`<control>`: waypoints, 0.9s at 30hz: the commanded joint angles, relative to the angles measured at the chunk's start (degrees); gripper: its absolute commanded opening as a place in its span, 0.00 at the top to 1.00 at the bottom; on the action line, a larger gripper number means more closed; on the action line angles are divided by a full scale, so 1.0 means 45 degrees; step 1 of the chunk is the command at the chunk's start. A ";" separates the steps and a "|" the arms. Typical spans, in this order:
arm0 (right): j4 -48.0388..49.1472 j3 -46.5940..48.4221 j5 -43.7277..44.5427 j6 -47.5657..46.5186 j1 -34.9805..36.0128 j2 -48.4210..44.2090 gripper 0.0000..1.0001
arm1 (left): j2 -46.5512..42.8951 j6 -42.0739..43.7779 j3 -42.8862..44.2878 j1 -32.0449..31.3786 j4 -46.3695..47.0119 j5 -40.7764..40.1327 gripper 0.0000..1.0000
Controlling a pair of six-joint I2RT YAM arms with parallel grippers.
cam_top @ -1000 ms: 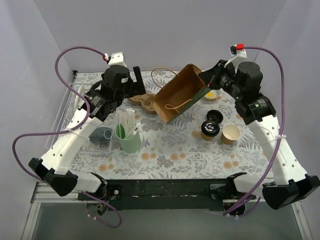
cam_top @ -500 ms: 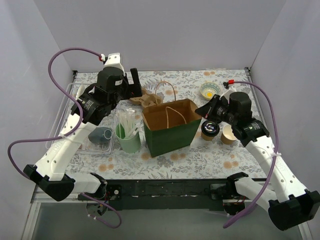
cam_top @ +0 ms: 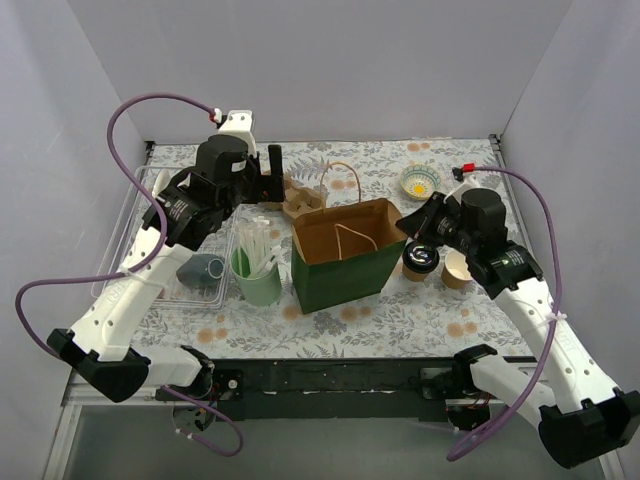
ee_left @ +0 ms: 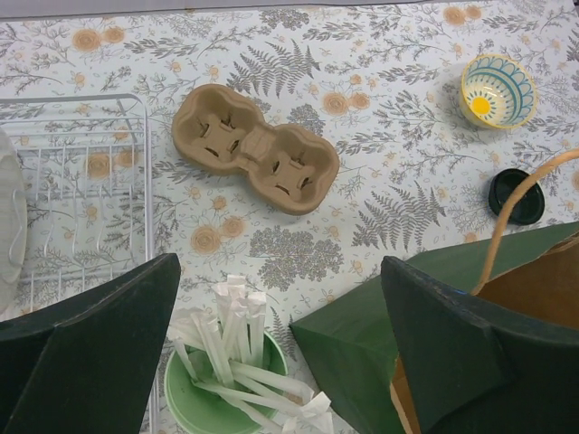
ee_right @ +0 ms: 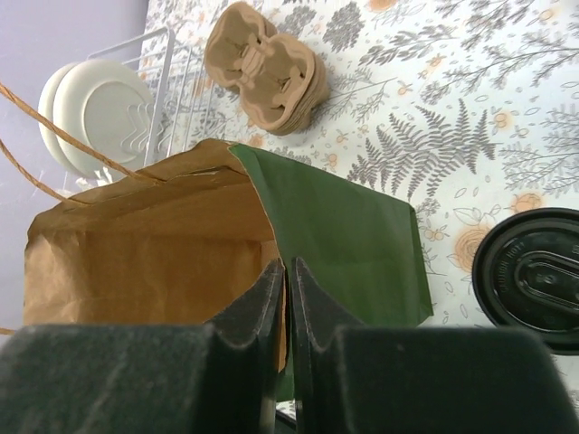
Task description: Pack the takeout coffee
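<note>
The paper bag [cam_top: 340, 275] stands open, its rim pinched by the near-closed right gripper [ee_right: 287, 267], yet the takeout coffee [cam_top: 420, 258] sits unpacked just beside that gripper, and the left gripper [ee_left: 279, 298] gapes empty.

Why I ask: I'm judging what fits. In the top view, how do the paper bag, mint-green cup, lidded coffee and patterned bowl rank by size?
1. Paper bag
2. Mint-green cup
3. Lidded coffee and patterned bowl: these look about alike, so I won't rank them.
</note>
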 commanded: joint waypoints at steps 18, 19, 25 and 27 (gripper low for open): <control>-0.0686 0.1129 0.0934 -0.0580 0.0013 -0.1366 0.75 | 0.0756 0.1352 -0.0157 0.0137 0.1702 0.0554 0.10; -0.0764 0.1266 0.0953 -0.0949 0.0032 -0.1385 0.65 | 0.0893 0.1586 -0.0079 0.0272 0.1741 0.0652 0.10; -0.0727 0.1619 0.0934 -0.2589 0.0032 -0.2282 0.46 | 0.2648 0.2193 0.0741 0.1890 0.1527 0.2716 0.11; -0.0435 0.1483 0.0701 -0.3099 0.0032 -0.2693 0.38 | 0.3002 0.2485 0.0917 0.2341 0.1624 0.3461 0.11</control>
